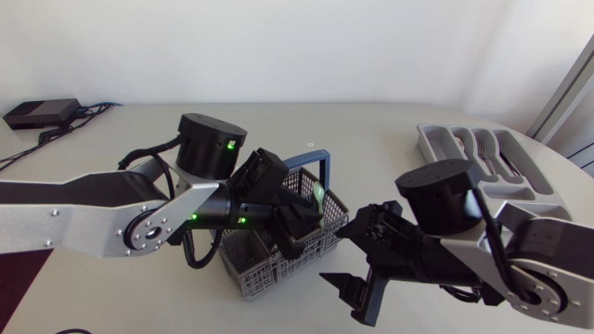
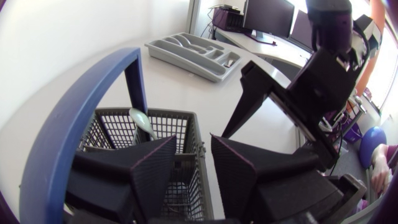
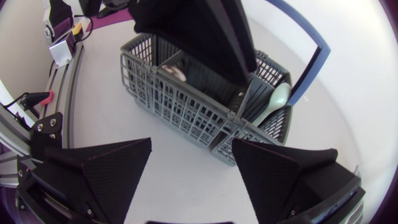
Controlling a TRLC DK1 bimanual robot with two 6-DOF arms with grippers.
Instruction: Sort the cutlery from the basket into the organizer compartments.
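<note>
The grey mesh basket with a blue handle stands at the table's middle front. My left gripper hangs over it, open, its fingers apart above a basket compartment with nothing between them. A pale green spoon leans in the compartment ahead of them, also seen from the right wrist. My right gripper is open just right of the basket, fingers wide and empty. The grey organizer lies at the back right, with some cutlery in it.
A black box with cables sits at the table's back left. Something pale and hard to make out lies in another basket compartment under my left gripper. Bare tabletop stretches between the basket and the organizer.
</note>
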